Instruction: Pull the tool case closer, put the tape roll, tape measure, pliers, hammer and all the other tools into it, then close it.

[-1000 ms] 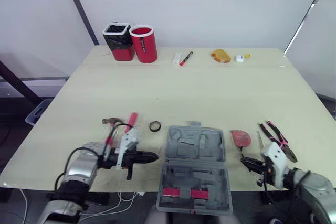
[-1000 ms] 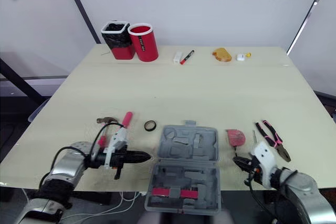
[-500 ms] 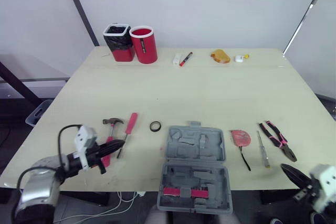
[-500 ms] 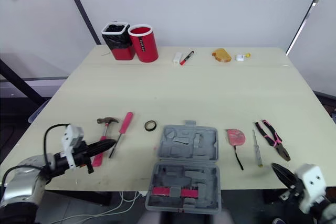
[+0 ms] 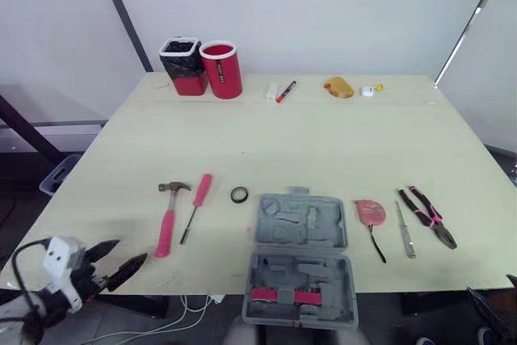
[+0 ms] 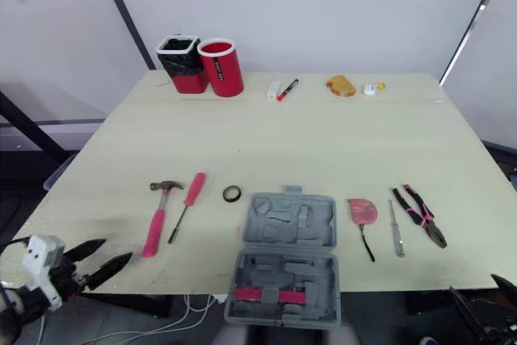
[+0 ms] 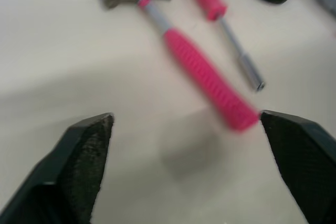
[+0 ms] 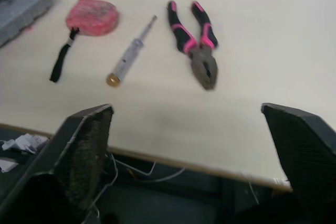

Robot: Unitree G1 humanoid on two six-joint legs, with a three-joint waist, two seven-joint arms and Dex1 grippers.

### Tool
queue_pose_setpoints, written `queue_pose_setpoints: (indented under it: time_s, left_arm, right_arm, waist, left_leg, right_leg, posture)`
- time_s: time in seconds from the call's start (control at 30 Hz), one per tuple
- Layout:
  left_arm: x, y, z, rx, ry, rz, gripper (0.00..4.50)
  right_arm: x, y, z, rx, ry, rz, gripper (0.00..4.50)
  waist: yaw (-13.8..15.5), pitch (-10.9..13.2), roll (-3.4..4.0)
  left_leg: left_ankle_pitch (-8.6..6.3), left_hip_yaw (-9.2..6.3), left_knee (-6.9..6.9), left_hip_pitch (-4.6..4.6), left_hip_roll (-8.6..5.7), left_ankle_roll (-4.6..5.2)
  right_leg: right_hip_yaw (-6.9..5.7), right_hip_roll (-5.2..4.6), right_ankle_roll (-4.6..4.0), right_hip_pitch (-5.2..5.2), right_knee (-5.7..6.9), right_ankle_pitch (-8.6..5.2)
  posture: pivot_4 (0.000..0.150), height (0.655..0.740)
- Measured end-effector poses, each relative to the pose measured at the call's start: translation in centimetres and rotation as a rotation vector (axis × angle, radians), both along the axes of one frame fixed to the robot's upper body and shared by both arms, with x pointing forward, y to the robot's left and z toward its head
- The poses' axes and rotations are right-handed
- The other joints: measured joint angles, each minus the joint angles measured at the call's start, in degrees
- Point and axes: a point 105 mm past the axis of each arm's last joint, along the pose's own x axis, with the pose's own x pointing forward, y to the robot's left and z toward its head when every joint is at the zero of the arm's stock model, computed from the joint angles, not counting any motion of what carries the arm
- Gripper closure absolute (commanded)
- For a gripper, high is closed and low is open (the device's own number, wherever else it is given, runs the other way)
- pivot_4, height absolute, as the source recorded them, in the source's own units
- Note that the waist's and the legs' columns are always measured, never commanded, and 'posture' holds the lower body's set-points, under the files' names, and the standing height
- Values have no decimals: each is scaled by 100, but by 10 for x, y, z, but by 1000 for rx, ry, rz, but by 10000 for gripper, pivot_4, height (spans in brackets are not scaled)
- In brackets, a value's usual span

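Along the far edge of the counter (image 5: 323,143) stand a red bin with a black liner (image 5: 180,65) and, touching it, a red cylindrical container (image 5: 221,68). Farther right lie a small white block (image 5: 272,91), a red-and-black marker (image 5: 286,90), an orange lump (image 5: 340,86) and a small white-and-yellow piece (image 5: 369,90).

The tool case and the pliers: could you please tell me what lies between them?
The red tape measure, nearer the tool case, then a slim screwdriver beside the pliers, seen in the left eye view.
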Motion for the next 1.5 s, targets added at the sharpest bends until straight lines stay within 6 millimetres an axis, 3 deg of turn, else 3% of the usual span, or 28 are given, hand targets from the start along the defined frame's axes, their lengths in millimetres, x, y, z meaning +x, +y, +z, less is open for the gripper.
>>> queue_pose_setpoints:
  time_s: [0.23, 0.37, 0.5, 0.53, 0.67, 0.7, 0.83, 1.03, 1.3, 1.5]
  left_arm:
    - [-5, 2, -4, 0, 13, 19, 379]
    - [10, -2, 5, 6, -26, -10, 379]
    - [28, -13, 17, 134, -25, -145, 379]
    - [42, -21, 27, 173, -58, -200, 379]
    - [65, -42, 42, 236, -75, -325, 379]
    - [77, -55, 54, 283, -94, -404, 379]
    - [92, -71, 66, 396, -76, -528, 379]
    - [112, -119, 76, 601, -12, -847, 379]
    - [128, -154, 80, 876, 73, -1096, 379]
    - [144, -181, 82, 1037, 73, -1179, 379]
  right_arm:
    - [4, -2, 9, -1, -7, 3, 208]
    - [17, 3, 19, -11, -20, 54, 208]
    - [31, 22, 33, 44, -31, 158, 208]
    - [38, 37, 40, 77, -39, 226, 208]
    - [55, 61, 54, 118, -56, 347, 208]
    - [66, 78, 67, 139, -96, 422, 208]
    - [74, 97, 75, 177, -89, 525, 208]
    - [92, 127, 86, 150, -135, 718, 208]
    - [101, 137, 75, 77, -133, 838, 208]
    - [102, 142, 68, 63, -124, 882, 208]
  waist:
    - [4, -3, -5]
    - [11, -3, -5]
    - [17, -4, -6]
    - [29, -3, -5]
    - [30, 1, -12]
    - [29, 0, -15]
    - [24, 1, -14]
    - [27, 7, -16]
    - [17, 11, -18]
    - [17, 11, -19]
  left_leg:
    - [-1, 0, 1, 1, 0, -2]
    - [0, -1, 1, -2, -5, -1]
    - [1, -2, 0, -6, -6, 0]
    - [1, -1, 0, -8, -7, 0]
    - [1, 3, 5, -11, -11, 1]
    - [1, 3, 7, -11, -12, 1]
    - [1, 12, 3, -16, -22, 1]
    - [1, 20, 3, -25, -27, 2]
    - [2, 20, 7, -29, -28, 2]
    - [2, 16, 8, -30, -29, 3]
  right_leg:
    - [-11, -19, 1, -3, 0, -1]
    - [-14, -21, 1, -2, -1, 0]
    - [-18, -16, -7, -1, 0, 5]
    - [-23, -13, -13, -1, -1, 9]
    - [-37, 14, -10, -2, 0, 11]
    - [-36, 19, -8, -1, -1, 12]
    - [-32, 36, -10, -1, -7, 16]
    - [-38, 52, 9, -2, -10, 29]
    - [-29, 65, 12, -2, -8, 29]
    - [-25, 72, 12, -2, -8, 29]
  posture:
    - [1500, 7400]
    - [1500, 7400]
    - [1500, 7400]
    - [1500, 7400]
    - [1500, 7400]
    - [1500, 7400]
    - [1500, 7400]
    - [1500, 7400]
    - [1500, 7400]
    - [1500, 7400]
